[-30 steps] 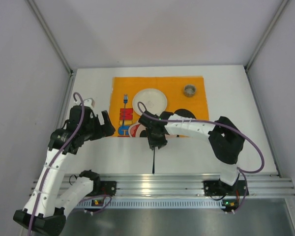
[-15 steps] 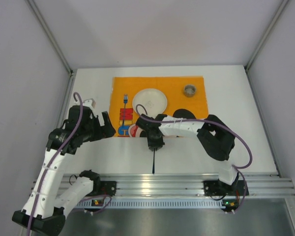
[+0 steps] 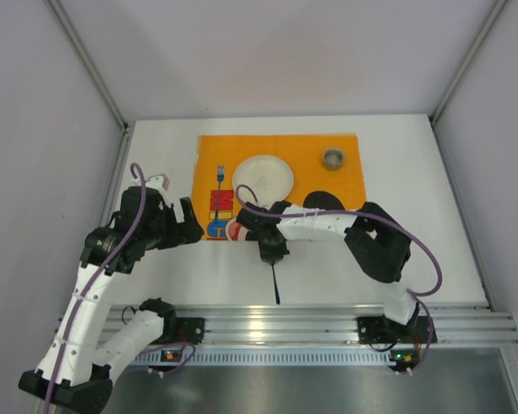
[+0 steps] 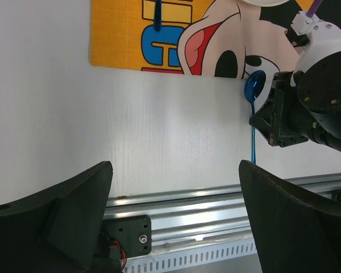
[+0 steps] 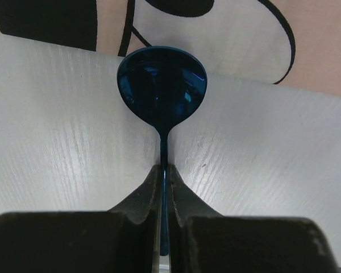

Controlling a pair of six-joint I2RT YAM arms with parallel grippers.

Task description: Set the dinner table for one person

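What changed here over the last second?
The right gripper closed on the handle of the blue spoon, just behind the bowl, its elbow drawing in leftward; the handle's near end swung slightly right. The left gripper stayed open in place, and the plate, fork and cup on the orange placemat did not move.

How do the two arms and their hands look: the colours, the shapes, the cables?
The left arm and right arm are white tubular links with black joint housings; a purple cable loops along each. The left hand and right hand each have two black, wedge-shaped fingers.
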